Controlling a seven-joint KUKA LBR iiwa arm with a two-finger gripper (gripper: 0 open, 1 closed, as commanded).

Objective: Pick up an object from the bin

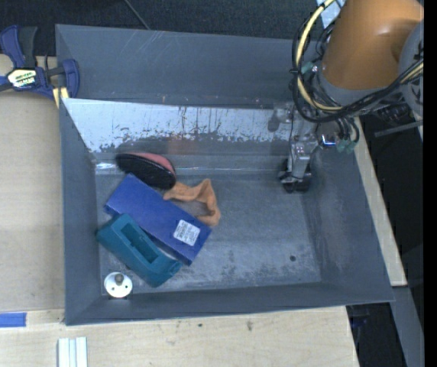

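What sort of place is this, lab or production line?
Probably a robot-grasping test cell: a grey metal bin, the gripper over it, and mismatched items, a blue box, a black brush.

Brush [146,169] behind box [156,218], left of gripper [296,180]

A grey metal bin [203,60] with sloping walls lies next to a flat black surface [218,2] along the view's top, its scuffed, speckled floor [272,243] dull while light falls in a pale band across the far wall [203,125], marked with dark reddish vertical streaks.
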